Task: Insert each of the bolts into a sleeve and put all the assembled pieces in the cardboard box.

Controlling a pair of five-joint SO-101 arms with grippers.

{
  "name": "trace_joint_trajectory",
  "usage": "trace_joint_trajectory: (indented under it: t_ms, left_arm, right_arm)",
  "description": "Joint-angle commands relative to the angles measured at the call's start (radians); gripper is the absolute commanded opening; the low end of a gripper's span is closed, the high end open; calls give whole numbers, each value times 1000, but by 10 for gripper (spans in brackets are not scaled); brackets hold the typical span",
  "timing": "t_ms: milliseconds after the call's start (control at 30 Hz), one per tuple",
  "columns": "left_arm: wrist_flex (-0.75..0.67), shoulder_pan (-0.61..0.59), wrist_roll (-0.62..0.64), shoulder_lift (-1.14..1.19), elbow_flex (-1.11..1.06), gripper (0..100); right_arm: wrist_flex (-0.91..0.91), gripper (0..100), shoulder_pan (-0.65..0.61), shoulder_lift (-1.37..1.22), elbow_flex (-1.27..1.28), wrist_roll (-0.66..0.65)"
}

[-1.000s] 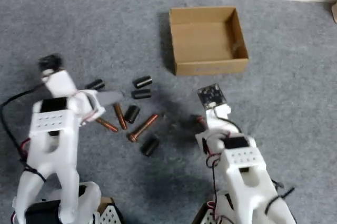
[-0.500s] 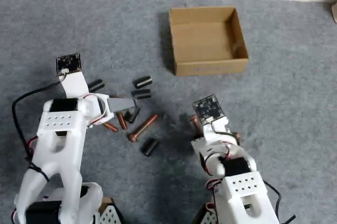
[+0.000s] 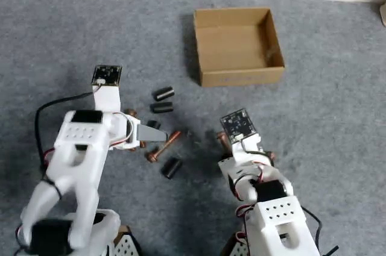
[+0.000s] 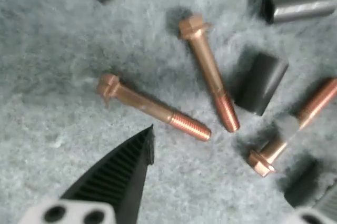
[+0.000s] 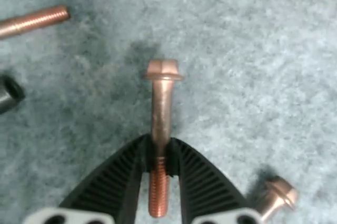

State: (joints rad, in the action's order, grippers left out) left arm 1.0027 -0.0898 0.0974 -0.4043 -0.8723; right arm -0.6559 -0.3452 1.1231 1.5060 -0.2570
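In the right wrist view my right gripper (image 5: 158,162) is shut on the threaded end of a copper bolt (image 5: 161,105), whose head points away from the fingers. The high view places that gripper (image 3: 227,144) and bolt (image 3: 222,139) below the cardboard box (image 3: 238,74). My left gripper (image 4: 221,139) hangs open over loose bolts (image 4: 152,108) (image 4: 208,71) and a black sleeve (image 4: 260,84). From above it (image 3: 154,137) sits beside another bolt (image 3: 163,146) and near sleeves (image 3: 163,94) (image 3: 161,107) (image 3: 171,167).
A further bolt (image 5: 276,197) lies by my right gripper, seen from above as a copper bolt (image 3: 269,156) beside the right arm. The box stands open at the far middle of the grey carpet (image 3: 325,99).
My left arm has swung to the right, bringing its gripper over the bolts. My right arm drew back toward its base at first with its bolt and has since kept still.
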Motion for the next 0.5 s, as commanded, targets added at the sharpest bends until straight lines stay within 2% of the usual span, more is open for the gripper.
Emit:
trace_joint_trajectory:
  t_ms: [0, 133, 200, 467]
  left_arm:
    - [86, 47, -5, 209, 186, 489]
    - [241, 102, -80, 432, 377, 489]
    - [287, 120, -78, 504, 449, 489]
    - [341, 130, -84, 536, 507, 489]
  right_arm:
    - [25, 4, -12, 18, -7, -9]
    - [27, 4, -12, 18, -5, -11]
    - [28, 4, -12, 18, -5, -11]
    - [28, 4, -12, 18, -4, -11]
